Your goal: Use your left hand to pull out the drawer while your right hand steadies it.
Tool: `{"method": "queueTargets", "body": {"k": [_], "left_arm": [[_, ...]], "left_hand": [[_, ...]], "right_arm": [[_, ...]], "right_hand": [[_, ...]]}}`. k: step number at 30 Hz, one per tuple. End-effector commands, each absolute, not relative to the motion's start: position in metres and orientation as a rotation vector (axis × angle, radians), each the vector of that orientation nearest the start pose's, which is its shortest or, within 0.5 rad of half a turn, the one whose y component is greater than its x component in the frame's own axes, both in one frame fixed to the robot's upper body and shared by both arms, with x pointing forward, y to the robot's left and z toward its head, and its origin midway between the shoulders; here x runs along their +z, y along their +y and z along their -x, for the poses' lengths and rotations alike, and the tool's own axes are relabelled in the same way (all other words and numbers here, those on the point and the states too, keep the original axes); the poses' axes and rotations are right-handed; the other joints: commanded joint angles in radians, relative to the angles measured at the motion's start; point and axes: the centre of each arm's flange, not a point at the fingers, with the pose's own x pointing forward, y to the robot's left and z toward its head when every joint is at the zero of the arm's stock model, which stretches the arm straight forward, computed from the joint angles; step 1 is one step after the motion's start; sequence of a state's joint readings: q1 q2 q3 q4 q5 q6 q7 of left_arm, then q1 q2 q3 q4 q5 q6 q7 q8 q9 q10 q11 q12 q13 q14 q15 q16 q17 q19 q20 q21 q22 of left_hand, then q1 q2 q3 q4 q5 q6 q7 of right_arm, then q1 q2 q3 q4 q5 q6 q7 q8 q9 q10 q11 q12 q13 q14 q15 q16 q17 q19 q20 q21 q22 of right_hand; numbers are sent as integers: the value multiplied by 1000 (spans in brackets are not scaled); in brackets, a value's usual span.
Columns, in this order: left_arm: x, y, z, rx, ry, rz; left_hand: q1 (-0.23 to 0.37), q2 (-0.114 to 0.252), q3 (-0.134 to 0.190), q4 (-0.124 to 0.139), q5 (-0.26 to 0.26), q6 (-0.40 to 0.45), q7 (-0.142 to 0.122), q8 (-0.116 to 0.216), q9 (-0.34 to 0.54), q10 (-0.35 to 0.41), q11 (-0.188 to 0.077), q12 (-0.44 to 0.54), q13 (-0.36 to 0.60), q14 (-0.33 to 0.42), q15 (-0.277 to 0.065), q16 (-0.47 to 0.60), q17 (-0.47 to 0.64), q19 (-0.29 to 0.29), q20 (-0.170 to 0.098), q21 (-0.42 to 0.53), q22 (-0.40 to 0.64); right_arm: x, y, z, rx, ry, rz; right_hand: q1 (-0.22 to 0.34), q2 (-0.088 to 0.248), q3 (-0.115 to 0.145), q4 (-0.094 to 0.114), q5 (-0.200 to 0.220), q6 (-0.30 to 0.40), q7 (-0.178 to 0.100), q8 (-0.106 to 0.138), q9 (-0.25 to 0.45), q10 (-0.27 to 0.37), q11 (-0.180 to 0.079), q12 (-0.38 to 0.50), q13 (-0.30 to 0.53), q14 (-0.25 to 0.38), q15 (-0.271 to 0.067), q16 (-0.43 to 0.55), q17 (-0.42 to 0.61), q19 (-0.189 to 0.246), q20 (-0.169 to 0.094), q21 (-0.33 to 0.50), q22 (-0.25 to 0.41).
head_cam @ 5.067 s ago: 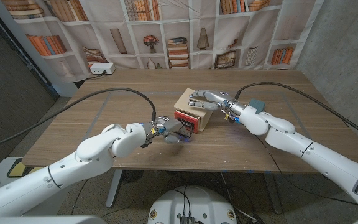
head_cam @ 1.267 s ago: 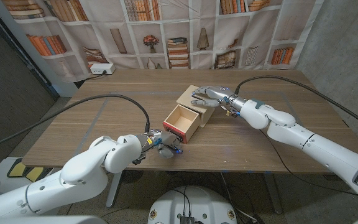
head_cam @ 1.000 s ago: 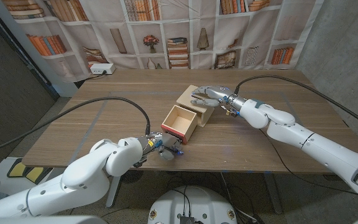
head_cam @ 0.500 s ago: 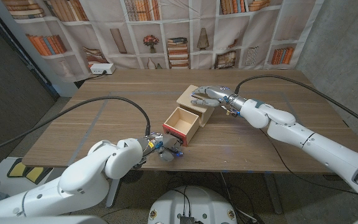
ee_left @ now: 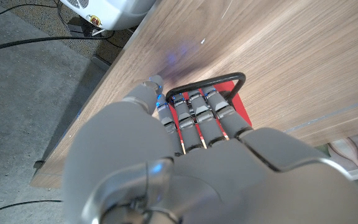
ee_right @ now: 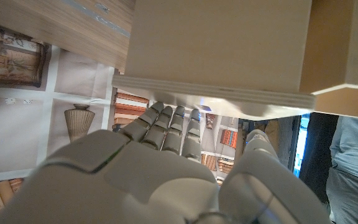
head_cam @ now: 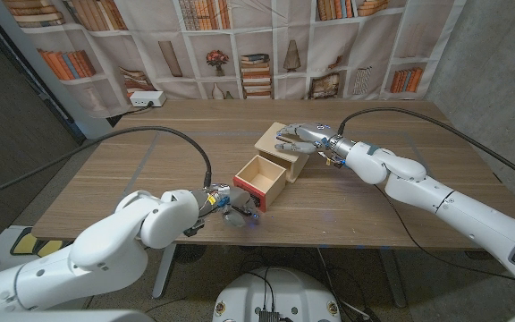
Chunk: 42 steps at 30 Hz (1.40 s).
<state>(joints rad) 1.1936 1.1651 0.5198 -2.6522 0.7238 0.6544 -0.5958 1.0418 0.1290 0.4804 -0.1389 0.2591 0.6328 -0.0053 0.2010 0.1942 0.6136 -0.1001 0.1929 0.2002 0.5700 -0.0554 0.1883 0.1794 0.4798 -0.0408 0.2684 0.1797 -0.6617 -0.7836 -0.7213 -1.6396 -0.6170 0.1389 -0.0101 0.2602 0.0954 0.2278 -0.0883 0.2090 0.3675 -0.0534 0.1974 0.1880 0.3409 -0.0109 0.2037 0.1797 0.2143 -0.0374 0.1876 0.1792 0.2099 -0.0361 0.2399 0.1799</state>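
Observation:
A light wooden box (head_cam: 270, 143) stands at the middle of the table. Its drawer (head_cam: 261, 173) with a red front (head_cam: 245, 190) is pulled out toward the table's front edge and shows an empty inside. My left hand (head_cam: 232, 209) is at the drawer's front; in the left wrist view its fingers (ee_left: 199, 116) curl around the black wire handle (ee_left: 211, 81) on the red front (ee_left: 236, 107). My right hand (head_cam: 299, 136) rests on top of the box with its fingers stretched across it. In the right wrist view those fingers (ee_right: 169, 128) end over the box's top.
A white power block (head_cam: 146, 99) sits at the table's far left corner. The table's front edge (head_cam: 266, 241) runs just behind my left hand. Black cables trail from both arms. A person (ee_right: 353, 162) stands past the table.
The drawer, closed five seconds ago, now stands pulled out toward the front edge. In the last half second my left arm has shifted a little; the drawer and right hand stay put.

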Motion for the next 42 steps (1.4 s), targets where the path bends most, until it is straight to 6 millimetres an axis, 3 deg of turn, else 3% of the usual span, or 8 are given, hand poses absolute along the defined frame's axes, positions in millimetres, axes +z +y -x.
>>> {"method": "queueTargets", "body": {"k": [1, 7, 9, 16, 23, 27, 35, 42], "left_arm": [[-60, 167, -384, -404, -262, -1710], [-65, 166, -386, -372, -265, -1705], [-65, 166, -388, -333, -285, -1721], [-67, 164, -393, -224, -367, -1769], [-74, 165, -400, -251, -345, -1759], [-74, 165, -399, -269, -335, -1769], [-73, 166, -388, -260, -344, -1775], [-75, 171, -381, -223, -355, -1773]], "left_hand": [[-5, 0, 1, 7, 7, 12, 9, 4, 1, 6, -1, 4, -1, 9, -41, 4, 5, -3, -3, -2, 2], [-10, 0, 2, 9, 7, 11, 8, 4, 1, 2, 3, 2, -1, 6, -38, 3, 5, -5, -3, -4, 2], [-25, 2, 1, 20, 7, -8, 9, -3, 1, -21, 10, -5, -1, -22, -27, -5, 6, -31, 6, -17, 3], [-57, -5, -1, 34, -4, -56, -27, -11, 1, -83, -18, -13, -1, -117, -34, -17, 5, -119, 20, -53, 6], [-78, -16, -7, 39, -19, -97, -27, -17, 1, -127, -21, -14, -1, -164, -26, -16, 5, -162, 30, -67, 6], [-83, -19, -9, 41, -23, -110, -30, -18, 1, -133, -19, -13, -1, -169, -26, -14, 5, -166, 34, -67, 6], [-91, -35, -8, 32, -41, -95, -72, -2, 1, -81, -9, 11, -1, -97, -22, 11, 2, -97, 51, -36, 9], [-96, -40, -3, 26, -60, -146, -90, -13, 1, -169, -8, -12, -1, -196, -9, -16, 4, -179, 78, -64, 11]], "right_arm": [[9, -170, -606, 239, -857, 1559], [8, -169, -607, 243, -858, 1557], [7, -169, -607, 242, -856, 1555], [6, -172, -604, 223, -854, 1546], [4, -176, -602, 213, -837, 1547], [3, -175, -601, 212, -836, 1548], [3, -174, -597, 209, -845, 1553], [1, -171, -593, 211, -849, 1554]], "right_hand": [[1, 6, 1, 0, -1, 8, 0, 1, 5, 8, 3, 6, 3, 1, -12, -3, 2, 8, -43, -3, 5], [1, 6, 1, 0, -1, 8, -1, 0, 6, 8, 1, 6, 3, 0, -12, -3, 2, 9, -43, -4, 5], [1, 6, 1, 0, -1, 8, 0, 1, 6, 8, 0, 6, 3, 0, -12, -3, 2, 9, -44, -4, 5], [1, 6, 1, -1, -1, 8, -1, 0, 6, 7, -1, 5, 3, 1, -13, -3, 2, 10, -43, -6, 5], [0, 6, 1, -1, -1, 8, 0, 1, 6, 9, 1, 6, 3, 2, -13, -2, 2, 10, -42, -7, 5], [0, 5, 1, -1, -1, 10, 1, 1, 6, 9, 2, 6, 3, 2, -13, -2, 2, 11, -42, -8, 5], [0, 5, 1, -1, -1, 10, 1, 1, 6, 8, 0, 6, 3, 1, -13, -3, 2, 11, -43, -9, 5], [1, 5, 1, -2, -1, 13, 2, 2, 6, 10, 0, 6, 3, 0, -11, -3, 2, 11, -41, -11, 5]]}}
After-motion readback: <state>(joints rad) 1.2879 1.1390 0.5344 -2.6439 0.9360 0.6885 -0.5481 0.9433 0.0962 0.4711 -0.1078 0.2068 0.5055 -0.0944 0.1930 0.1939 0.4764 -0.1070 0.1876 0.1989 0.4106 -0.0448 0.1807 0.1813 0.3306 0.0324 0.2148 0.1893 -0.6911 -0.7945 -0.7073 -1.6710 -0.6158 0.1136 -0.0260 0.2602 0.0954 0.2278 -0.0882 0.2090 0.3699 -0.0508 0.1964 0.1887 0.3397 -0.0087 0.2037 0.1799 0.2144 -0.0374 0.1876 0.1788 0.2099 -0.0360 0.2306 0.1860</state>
